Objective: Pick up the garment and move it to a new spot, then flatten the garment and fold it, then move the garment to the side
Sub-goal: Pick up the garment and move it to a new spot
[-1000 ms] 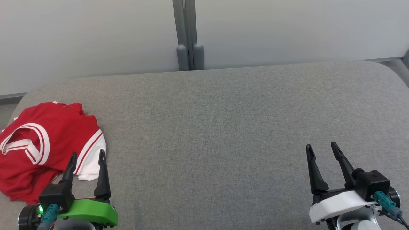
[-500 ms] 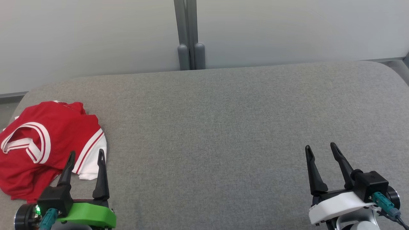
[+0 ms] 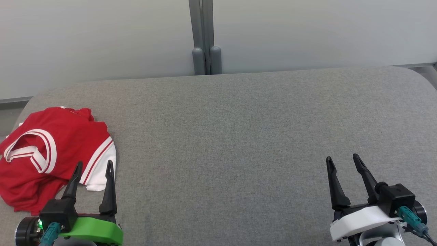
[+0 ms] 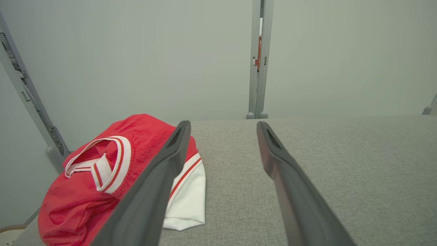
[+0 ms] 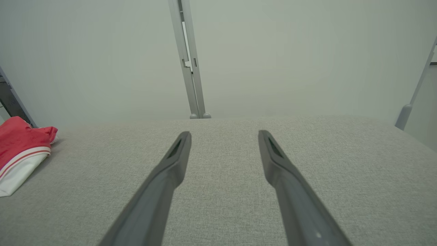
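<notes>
The garment (image 3: 44,153) is a red shirt with white-and-red striped collar and trim, lying crumpled at the far left of the grey padded surface (image 3: 239,136). My left gripper (image 3: 95,165) stands open at the lower left, its fingertips over the garment's near right edge, nothing between them. In the left wrist view the garment (image 4: 112,177) lies left of and behind the left finger. My right gripper (image 3: 342,159) is open and empty at the lower right, far from the garment. The right wrist view shows the garment's edge (image 5: 20,150) at far left.
A pale wall with a grey vertical post (image 3: 205,37) runs behind the surface's far edge. The surface's rounded left corner (image 3: 30,102) lies just beyond the garment. A grey slanted frame (image 4: 30,106) stands at the left.
The head camera has shifted slightly, moving the scene a little rightward in the picture. Both grippers stay open and in place; the garment has not moved.
</notes>
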### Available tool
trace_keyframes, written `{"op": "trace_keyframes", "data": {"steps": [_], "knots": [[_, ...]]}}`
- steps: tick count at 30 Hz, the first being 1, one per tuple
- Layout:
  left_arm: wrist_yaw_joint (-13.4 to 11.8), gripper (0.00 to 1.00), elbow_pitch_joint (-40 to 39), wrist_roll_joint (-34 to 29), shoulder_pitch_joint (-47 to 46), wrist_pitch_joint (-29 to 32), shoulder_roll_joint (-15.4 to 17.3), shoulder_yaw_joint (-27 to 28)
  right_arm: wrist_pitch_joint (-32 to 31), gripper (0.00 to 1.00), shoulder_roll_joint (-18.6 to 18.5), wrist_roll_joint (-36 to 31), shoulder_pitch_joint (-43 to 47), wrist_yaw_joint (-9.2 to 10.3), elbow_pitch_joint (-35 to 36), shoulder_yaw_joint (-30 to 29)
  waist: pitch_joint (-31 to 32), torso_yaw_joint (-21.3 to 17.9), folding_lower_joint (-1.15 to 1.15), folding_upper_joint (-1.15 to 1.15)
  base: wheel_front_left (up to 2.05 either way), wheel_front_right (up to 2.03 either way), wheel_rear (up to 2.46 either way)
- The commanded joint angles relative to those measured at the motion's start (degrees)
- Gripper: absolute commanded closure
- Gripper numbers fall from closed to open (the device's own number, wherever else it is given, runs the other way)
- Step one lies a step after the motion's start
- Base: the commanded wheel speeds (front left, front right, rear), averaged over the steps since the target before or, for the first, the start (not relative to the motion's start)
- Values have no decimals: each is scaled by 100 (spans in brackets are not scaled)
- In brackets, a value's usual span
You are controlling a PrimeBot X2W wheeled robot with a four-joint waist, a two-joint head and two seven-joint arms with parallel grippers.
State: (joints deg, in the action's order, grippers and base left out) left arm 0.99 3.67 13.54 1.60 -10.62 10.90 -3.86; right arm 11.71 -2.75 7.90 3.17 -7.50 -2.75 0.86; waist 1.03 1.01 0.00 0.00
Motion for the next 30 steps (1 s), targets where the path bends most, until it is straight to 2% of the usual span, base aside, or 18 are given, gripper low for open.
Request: {"op": "trace_keyframes", "data": {"steps": [1, 16, 23, 30], "knots": [[-6, 0, -26, 22, 52, 12, 48, -8, 30, 0, -24, 40, 30, 2, -19, 8, 0, 4, 0, 0, 0, 0, 0], [-101, 0, 53, 26, 25, -98, 79, -44, 23, 0, -22, 77, 56, 2, -35, 13, -21, 137, 0, 0, 0, 0, 0], [-162, 0, 179, -8, -11, -179, 123, -22, 28, 0, -22, 113, 107, 2, -75, 32, -27, 568, 0, 0, 0, 0, 0], [-211, 0, 284, 18, -36, -251, 154, 11, 56, 0, -22, 135, 108, 2, -128, 38, -67, 1214, 0, 0, 0, 0, 0]]}}
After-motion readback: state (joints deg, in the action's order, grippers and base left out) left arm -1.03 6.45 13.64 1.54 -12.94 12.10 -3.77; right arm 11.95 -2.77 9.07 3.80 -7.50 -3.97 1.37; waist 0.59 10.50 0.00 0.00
